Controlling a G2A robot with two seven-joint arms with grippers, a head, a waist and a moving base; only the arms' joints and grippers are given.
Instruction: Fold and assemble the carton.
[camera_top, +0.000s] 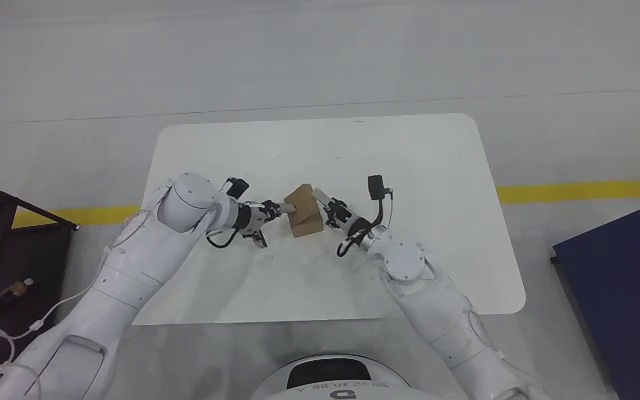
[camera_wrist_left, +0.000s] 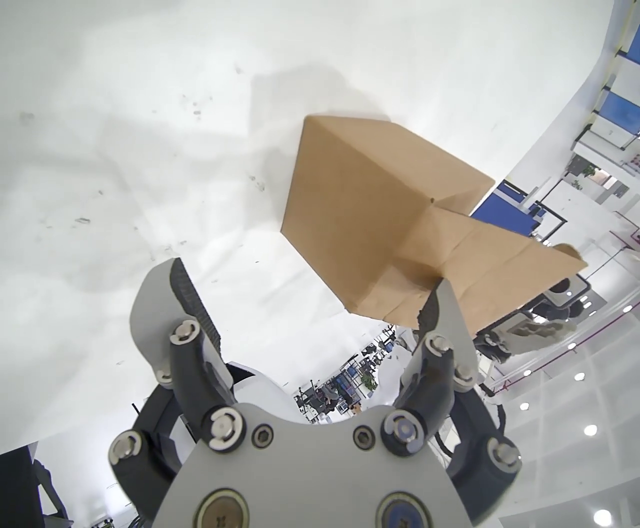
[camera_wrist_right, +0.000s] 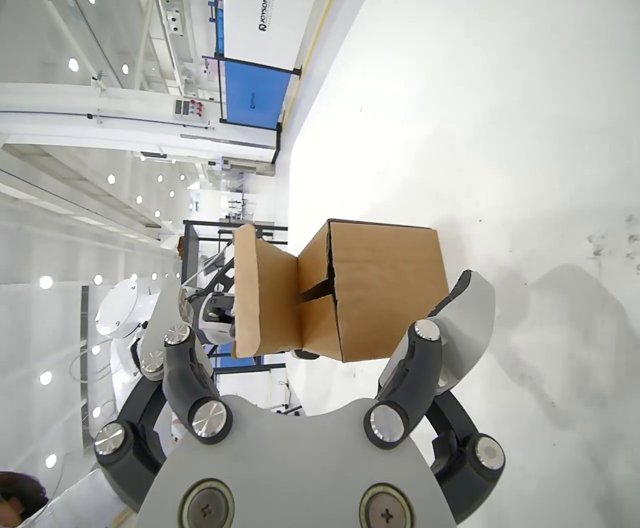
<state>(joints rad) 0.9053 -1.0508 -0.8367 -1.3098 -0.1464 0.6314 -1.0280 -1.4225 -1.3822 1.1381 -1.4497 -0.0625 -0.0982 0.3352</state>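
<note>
Cardboard carton (camera_top: 303, 222) rests on the white table (camera_top: 420, 170), one end flap (camera_wrist_left: 480, 265) unfolded; the wide-spread, empty left gripper (camera_wrist_left: 307, 280) touches that flap, the right gripper (camera_wrist_right: 320, 290) is equally wide opposite; flap-closing judged in hand, next requiring an inward push.
</note>
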